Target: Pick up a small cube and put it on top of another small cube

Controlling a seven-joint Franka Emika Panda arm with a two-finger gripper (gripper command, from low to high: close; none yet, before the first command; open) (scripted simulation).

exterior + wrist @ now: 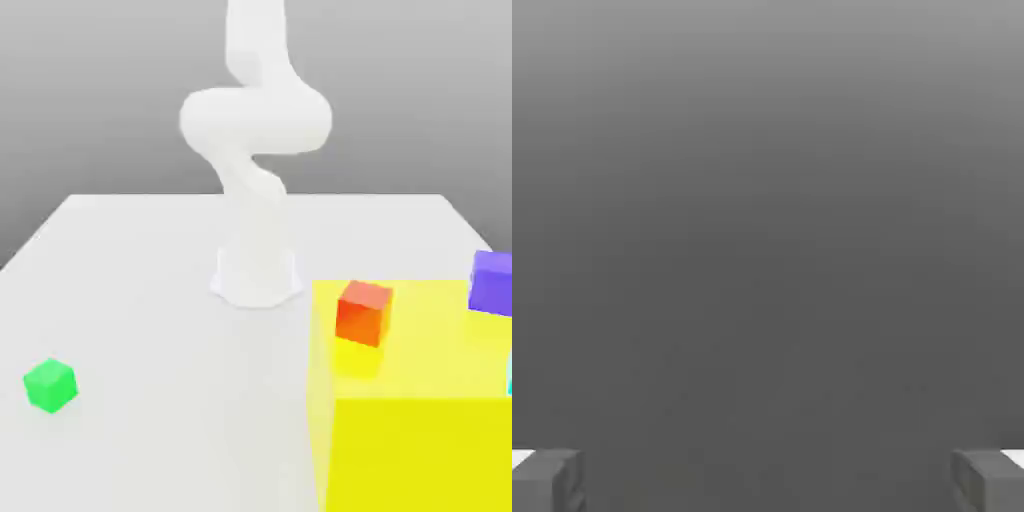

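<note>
- The claw is released: in the hand view its two fingers stand wide apart with nothing between them, against plain grey.
- One white arm rises at the far middle of the white table.
- Three small cubes: a green cube at the near left on the table; an orange cube and a purple cube on the yellow block at the right.
- The cubes have no long axis; the orange one sits turned slightly.
</note>
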